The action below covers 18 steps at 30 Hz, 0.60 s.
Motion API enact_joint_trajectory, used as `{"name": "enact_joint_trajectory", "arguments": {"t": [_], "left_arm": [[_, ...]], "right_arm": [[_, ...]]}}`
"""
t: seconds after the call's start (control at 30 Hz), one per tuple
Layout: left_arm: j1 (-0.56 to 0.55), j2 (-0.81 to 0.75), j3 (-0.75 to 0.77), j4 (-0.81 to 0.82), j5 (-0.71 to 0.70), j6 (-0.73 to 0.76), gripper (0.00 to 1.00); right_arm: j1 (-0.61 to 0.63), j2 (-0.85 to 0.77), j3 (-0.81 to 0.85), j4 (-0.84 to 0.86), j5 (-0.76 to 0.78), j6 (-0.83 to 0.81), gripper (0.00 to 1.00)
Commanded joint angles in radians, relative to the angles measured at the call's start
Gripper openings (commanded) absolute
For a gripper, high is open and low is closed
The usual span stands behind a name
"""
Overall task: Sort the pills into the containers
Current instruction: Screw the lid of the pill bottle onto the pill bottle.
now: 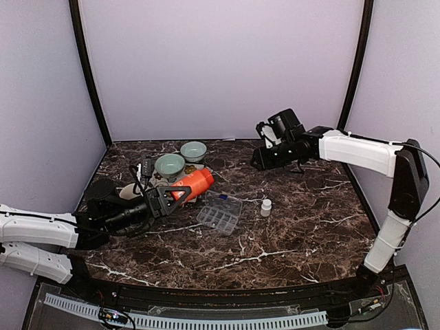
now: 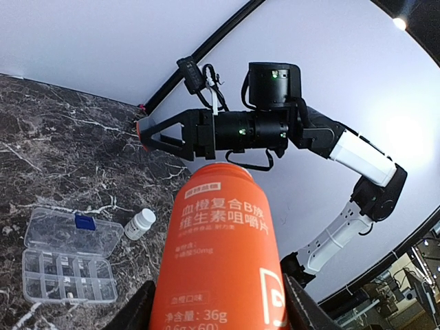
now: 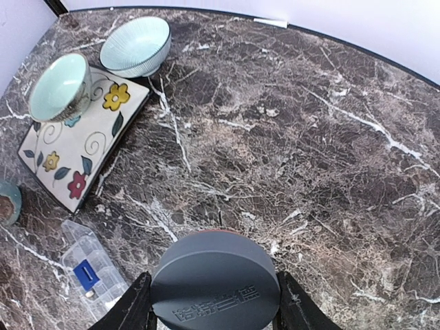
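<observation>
Marble tabletop (image 1: 289, 234) below, and the left tool (image 2: 220, 306) was clamped round a tilted orange vitamin bottle (image 2: 220, 247), its base cut off in the wrist view. The clear organiser box (image 1: 220, 214) lay open just right of that bottle, with the contents of its cells too small to make out. The right tool (image 3: 215, 306), above the far tabletop, gripped a grey round cap (image 3: 215, 285) that hid its fingertips. A small white bottle (image 1: 266, 207) stood beside the box.
</observation>
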<state>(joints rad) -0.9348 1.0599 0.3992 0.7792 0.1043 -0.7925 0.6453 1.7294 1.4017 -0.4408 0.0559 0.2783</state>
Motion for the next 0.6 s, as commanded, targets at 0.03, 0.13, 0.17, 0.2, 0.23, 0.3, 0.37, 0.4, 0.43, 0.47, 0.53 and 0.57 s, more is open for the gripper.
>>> {"name": "enact_joint_trajectory", "arguments": {"t": [0.03, 0.13, 0.17, 0.2, 0.23, 0.3, 0.37, 0.4, 0.43, 0.47, 0.53, 0.57], "left_arm": [[0.098, 0.063, 0.122, 0.004, 0.210, 0.021, 0.03], [0.144, 0.132, 0.180, 0.043, 0.311, 0.006, 0.03], [0.165, 0.157, 0.195, 0.069, 0.351, -0.017, 0.03], [0.187, 0.183, 0.208, 0.104, 0.389, -0.038, 0.03], [0.207, 0.209, 0.221, 0.139, 0.424, -0.061, 0.03], [0.242, 0.257, 0.250, 0.199, 0.501, -0.104, 0.03], [0.277, 0.311, 0.273, 0.257, 0.559, -0.145, 0.03], [0.291, 0.330, 0.281, 0.284, 0.580, -0.166, 0.03], [0.304, 0.347, 0.286, 0.306, 0.598, -0.185, 0.03], [0.312, 0.362, 0.292, 0.328, 0.615, -0.200, 0.03], [0.348, 0.395, 0.304, 0.396, 0.660, -0.244, 0.03], [0.358, 0.415, 0.311, 0.431, 0.686, -0.271, 0.03]], "right_arm": [[-0.004, -0.074, 0.030, 0.029, 0.009, 0.031, 0.30], [-0.006, -0.104, 0.031, 0.028, 0.006, 0.041, 0.30], [-0.005, -0.113, 0.032, 0.028, 0.003, 0.044, 0.30], [-0.006, -0.121, 0.034, 0.026, -0.002, 0.046, 0.30], [-0.006, -0.127, 0.036, 0.026, -0.005, 0.048, 0.30], [-0.006, -0.146, 0.037, 0.023, -0.008, 0.052, 0.30], [-0.006, -0.181, 0.039, 0.019, -0.006, 0.057, 0.30], [-0.006, -0.193, 0.038, 0.019, -0.008, 0.059, 0.30], [-0.007, -0.206, 0.038, 0.019, -0.012, 0.062, 0.30], [-0.008, -0.218, 0.037, 0.020, -0.021, 0.065, 0.31], [-0.010, -0.241, 0.028, 0.032, -0.051, 0.075, 0.31], [-0.011, -0.253, 0.023, 0.040, -0.066, 0.080, 0.31]]}}
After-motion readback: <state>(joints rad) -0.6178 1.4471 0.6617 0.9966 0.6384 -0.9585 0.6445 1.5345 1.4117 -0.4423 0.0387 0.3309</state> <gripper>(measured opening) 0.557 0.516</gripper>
